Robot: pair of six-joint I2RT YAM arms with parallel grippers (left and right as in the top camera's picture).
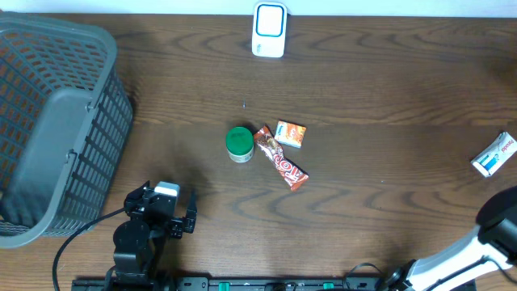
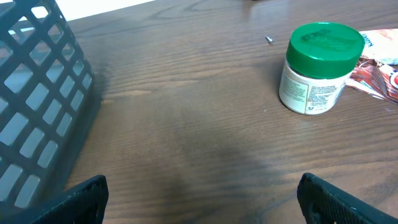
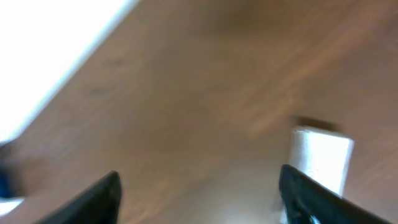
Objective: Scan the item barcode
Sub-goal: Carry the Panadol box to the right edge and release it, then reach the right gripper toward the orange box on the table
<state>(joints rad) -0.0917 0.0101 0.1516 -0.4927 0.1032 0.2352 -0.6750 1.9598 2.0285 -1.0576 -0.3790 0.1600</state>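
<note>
A white and blue box [image 1: 494, 155] lies on the table at the far right; in the blurred right wrist view this white box [image 3: 320, 158] sits just beyond my right finger. My right gripper [image 3: 200, 186] is open with only bare table between its fingers. A white scanner [image 1: 269, 28] stands at the back centre. A green-lidded jar [image 1: 239, 144], a brown candy bar [image 1: 281, 167] and a small orange packet [image 1: 291, 133] lie mid-table. My left gripper [image 1: 166, 208] hovers near the front left, open and empty [image 2: 202, 193], with the jar [image 2: 317, 68] ahead to its right.
A large grey plastic basket [image 1: 48, 129] fills the left side, and its wall [image 2: 37, 106] stands close on the left of my left gripper. My right arm [image 1: 485, 242] reaches in from the front right corner. A tiny screw-like speck [image 2: 269, 39] lies behind the jar.
</note>
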